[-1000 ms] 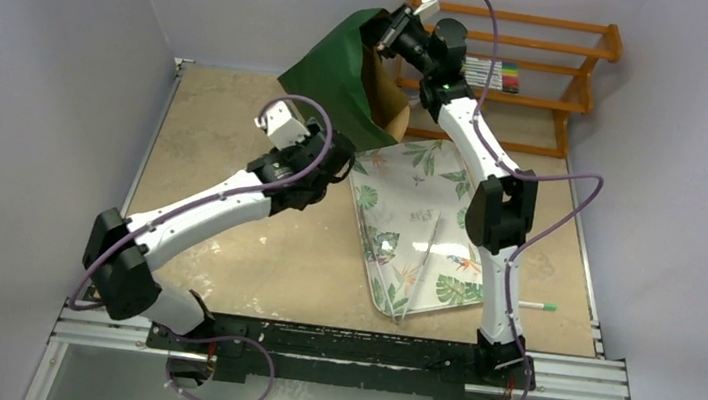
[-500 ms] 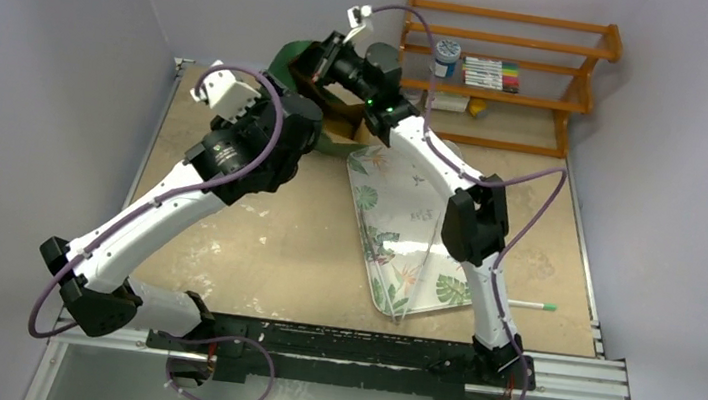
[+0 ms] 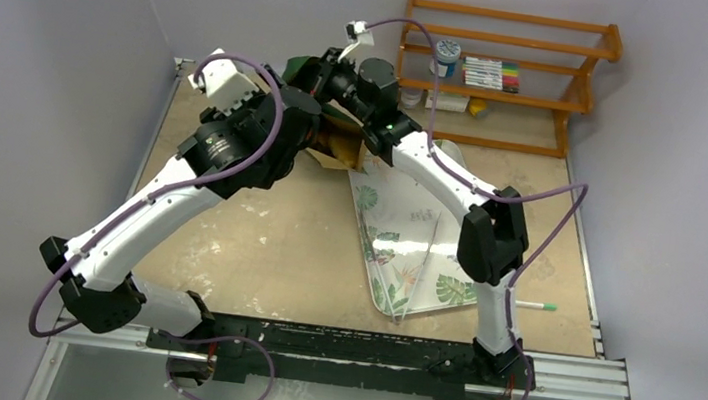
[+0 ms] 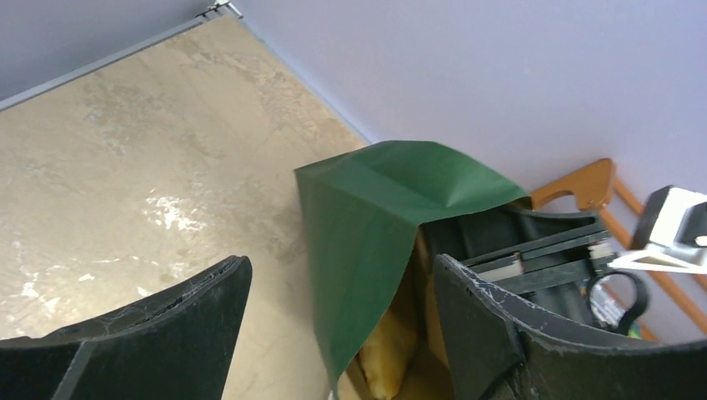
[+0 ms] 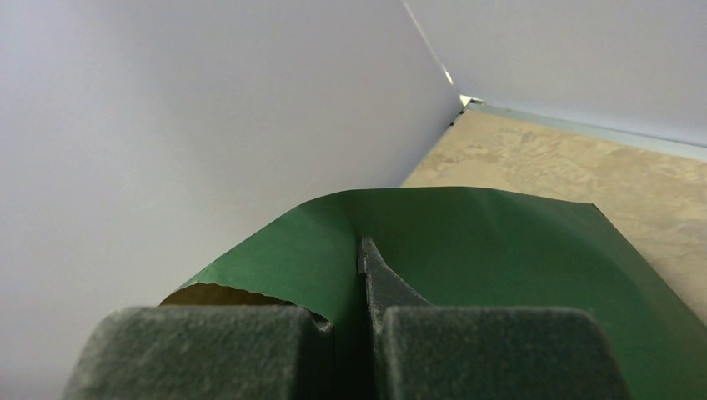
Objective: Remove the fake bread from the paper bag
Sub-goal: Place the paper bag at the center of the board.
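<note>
The right gripper (image 5: 367,321) is clamped on a fold of the paper bag (image 5: 500,242), which it has swung down and leftward, just off the far-left corner of the leaf tray (image 3: 406,236). The left gripper (image 4: 340,267), jaws wide, has risen to the bag's mouth, where fake bread (image 4: 388,350) shows inside; none is out yet, so a reach-in looks next

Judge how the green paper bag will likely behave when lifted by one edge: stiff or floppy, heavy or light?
Probably floppy: the paper bag creases and drapes where the right gripper pinches its edge. Likely light for its size, since that single pinch seems to hold the wall up. It may tip or spill easily, as fake bread shows at its open mouth.
</note>
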Tool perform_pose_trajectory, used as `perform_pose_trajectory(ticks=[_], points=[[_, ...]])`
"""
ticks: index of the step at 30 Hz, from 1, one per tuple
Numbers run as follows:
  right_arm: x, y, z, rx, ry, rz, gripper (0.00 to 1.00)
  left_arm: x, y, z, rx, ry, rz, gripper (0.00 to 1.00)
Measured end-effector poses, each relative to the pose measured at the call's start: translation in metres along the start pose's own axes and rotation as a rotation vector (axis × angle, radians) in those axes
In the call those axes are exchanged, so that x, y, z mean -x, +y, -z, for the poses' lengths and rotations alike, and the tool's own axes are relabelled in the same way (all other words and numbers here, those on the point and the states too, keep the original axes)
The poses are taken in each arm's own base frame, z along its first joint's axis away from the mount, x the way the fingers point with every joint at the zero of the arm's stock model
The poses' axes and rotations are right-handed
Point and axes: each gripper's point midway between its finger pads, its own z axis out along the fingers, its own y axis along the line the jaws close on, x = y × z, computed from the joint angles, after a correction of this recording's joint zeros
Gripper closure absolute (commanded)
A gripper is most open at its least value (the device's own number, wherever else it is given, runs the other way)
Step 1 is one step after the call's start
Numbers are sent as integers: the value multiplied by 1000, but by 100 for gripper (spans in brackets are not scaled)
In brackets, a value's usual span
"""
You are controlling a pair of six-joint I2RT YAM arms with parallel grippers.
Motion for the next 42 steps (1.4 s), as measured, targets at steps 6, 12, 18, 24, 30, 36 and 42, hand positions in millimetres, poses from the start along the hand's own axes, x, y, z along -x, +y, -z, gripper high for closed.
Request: perform_pose_trajectory(ticks=[6,12,18,24,30,36,42], points=[[5,-1,10,-14,2,46,100,-6,15,1,13,12,-31,18],[-3,7,29,-13,30,87,100,4,15,3,1,-2,-84,15],[-27,17,39,3,77,105,100,0,4,3,-36,18,-179,20],[-41,23,41,13,103,118,100,-20,-2,-1,-61,74,-328,41],[-39,22,43,11,107,139,100,-33,7,0,-61,125,-433,57],[-42,21,44,10,119,157,100,-41,23,-1,-34,143,-503,54],[-47,20,46,15,143,174,100,-54,33,-3,-19,161,-547,46]])
